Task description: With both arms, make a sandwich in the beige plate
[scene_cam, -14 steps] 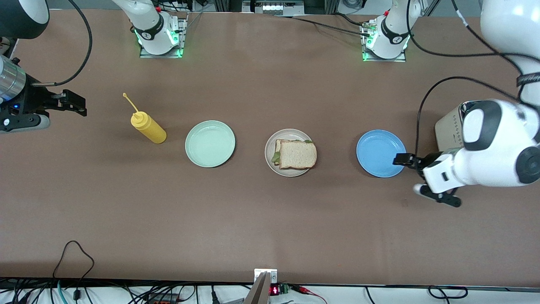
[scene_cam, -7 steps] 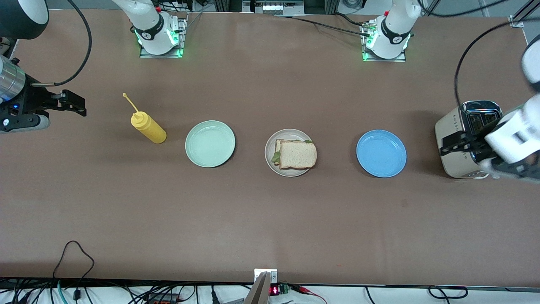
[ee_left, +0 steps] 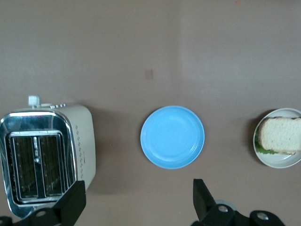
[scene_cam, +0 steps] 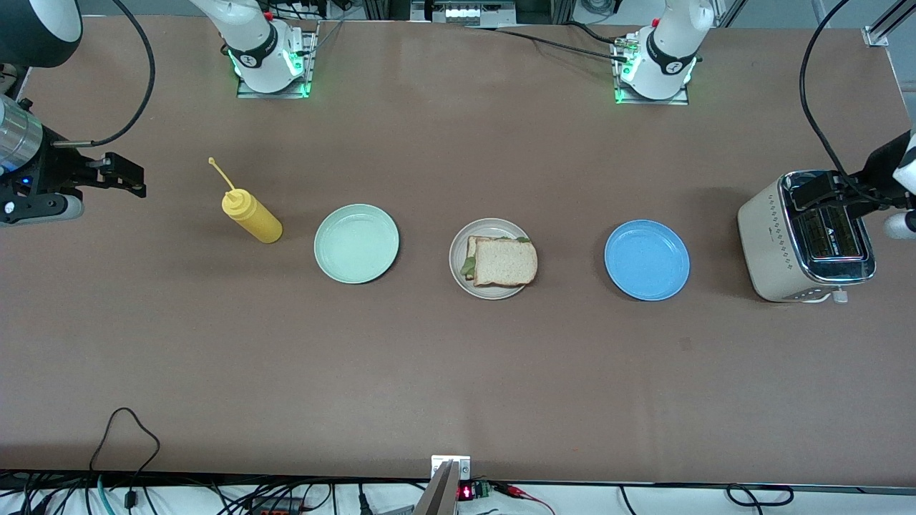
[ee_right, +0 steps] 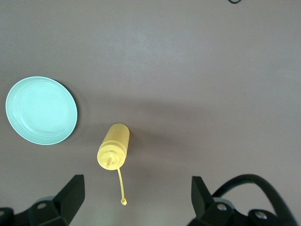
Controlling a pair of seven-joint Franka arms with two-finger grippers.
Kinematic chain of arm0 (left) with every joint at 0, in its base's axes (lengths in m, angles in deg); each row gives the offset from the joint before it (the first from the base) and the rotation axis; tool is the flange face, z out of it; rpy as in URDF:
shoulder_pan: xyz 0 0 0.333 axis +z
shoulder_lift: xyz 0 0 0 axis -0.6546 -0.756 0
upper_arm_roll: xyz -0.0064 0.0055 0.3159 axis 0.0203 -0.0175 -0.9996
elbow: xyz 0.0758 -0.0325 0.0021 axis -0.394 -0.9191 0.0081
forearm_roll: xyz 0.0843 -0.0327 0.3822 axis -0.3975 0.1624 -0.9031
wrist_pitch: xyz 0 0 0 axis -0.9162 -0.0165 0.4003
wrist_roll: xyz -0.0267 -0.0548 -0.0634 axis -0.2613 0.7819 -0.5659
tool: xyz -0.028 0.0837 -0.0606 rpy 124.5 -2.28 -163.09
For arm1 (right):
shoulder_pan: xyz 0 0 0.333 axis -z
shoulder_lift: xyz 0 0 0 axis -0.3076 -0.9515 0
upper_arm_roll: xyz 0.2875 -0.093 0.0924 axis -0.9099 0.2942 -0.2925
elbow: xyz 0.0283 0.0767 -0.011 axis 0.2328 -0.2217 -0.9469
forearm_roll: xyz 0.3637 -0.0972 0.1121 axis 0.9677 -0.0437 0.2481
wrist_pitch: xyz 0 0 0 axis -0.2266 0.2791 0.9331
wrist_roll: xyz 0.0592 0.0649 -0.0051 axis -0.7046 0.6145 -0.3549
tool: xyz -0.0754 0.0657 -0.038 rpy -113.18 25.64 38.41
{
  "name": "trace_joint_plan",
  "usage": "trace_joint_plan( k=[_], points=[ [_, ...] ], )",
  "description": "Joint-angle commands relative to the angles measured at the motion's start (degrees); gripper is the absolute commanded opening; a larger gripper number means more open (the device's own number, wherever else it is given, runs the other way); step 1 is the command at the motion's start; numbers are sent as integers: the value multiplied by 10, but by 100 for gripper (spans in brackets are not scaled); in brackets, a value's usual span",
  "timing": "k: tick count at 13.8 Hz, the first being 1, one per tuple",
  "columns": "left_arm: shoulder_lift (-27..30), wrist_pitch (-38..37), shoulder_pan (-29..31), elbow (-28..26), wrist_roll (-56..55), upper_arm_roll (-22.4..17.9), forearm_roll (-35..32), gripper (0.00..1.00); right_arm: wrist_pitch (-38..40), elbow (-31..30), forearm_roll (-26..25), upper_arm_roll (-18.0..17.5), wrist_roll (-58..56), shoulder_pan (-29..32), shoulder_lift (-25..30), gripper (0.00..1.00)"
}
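The sandwich (scene_cam: 504,261), two bread slices with lettuce peeking out, lies on the beige plate (scene_cam: 458,277) at the table's middle. It also shows in the left wrist view (ee_left: 281,136) on the plate (ee_left: 282,163). My left gripper (scene_cam: 823,194) is open and empty, up in the air over the toaster at the left arm's end of the table; the left wrist view shows its spread fingers (ee_left: 138,203). My right gripper (scene_cam: 132,177) is open and empty, held high at the right arm's end of the table (ee_right: 136,197).
A blue plate (scene_cam: 646,260) lies between the sandwich and a cream toaster (scene_cam: 776,239). A mint-green plate (scene_cam: 356,243) and a yellow squeeze bottle (scene_cam: 252,214) stand toward the right arm's end. Cables run along the table's front edge.
My left arm has swung away from beside the blue plate toward the left arm's end and risen, uncovering the toaster. The right arm has not moved.
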Motion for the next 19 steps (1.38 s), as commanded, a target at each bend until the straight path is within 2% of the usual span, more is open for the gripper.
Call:
trace_joint_plan(
  k=[1, 7, 9, 12, 19],
  points=[
    [32, -1, 1, -49, -16, 10, -15, 100, -7, -13, 9, 2, 5, -2, 12, 100],
    [68, 12, 2, -82, -16, 18, -17, 100, -7, -12, 10, 1, 6, -1, 12, 100],
    [91, 17, 3, -108, -14, 18, -17, 100, -8, -12, 42, 2, 8, 1, 11, 100],
    [105, -9, 2, -110, -9, 18, -17, 100, -8, -12, 49, 3, 23, 2, 12, 100],
    [109, -19, 2, -110, -12, 20, -33, 100, -7, -12, 49, 4, 23, 2, 11, 100]
  ],
)
